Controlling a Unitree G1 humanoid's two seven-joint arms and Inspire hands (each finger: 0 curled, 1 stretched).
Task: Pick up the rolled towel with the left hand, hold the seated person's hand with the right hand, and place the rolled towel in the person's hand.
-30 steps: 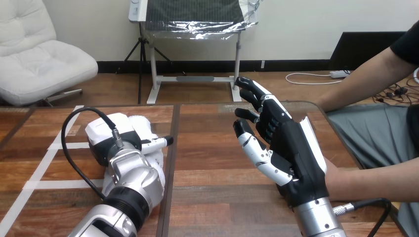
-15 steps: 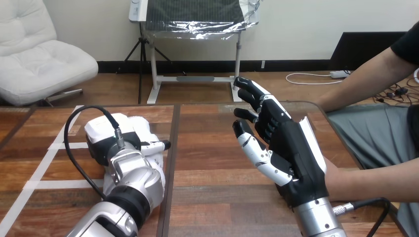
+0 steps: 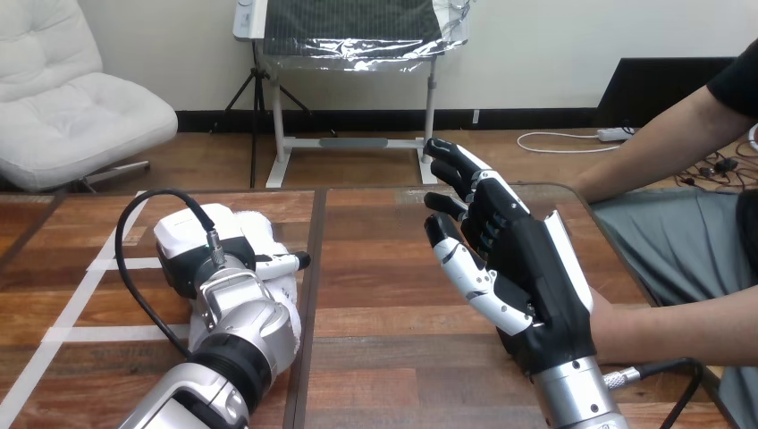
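The white rolled towel lies on the wooden table at the left, and my left hand rests on top of it, back upward, covering most of it. At the right my right hand stands upright and open, fingers slightly curled and pointing away from me, palm to the left. The person's hand is hidden behind it. Their wrist touches the back of my right hand, and the forearm runs off to the right edge.
The person's other arm rests at the table's far right corner. White tape lines cross the table's left part. A seam divides the tabletop down the middle.
My left hand has shifted very slightly on the towel. My right hand and the person's forearm stay where they were.
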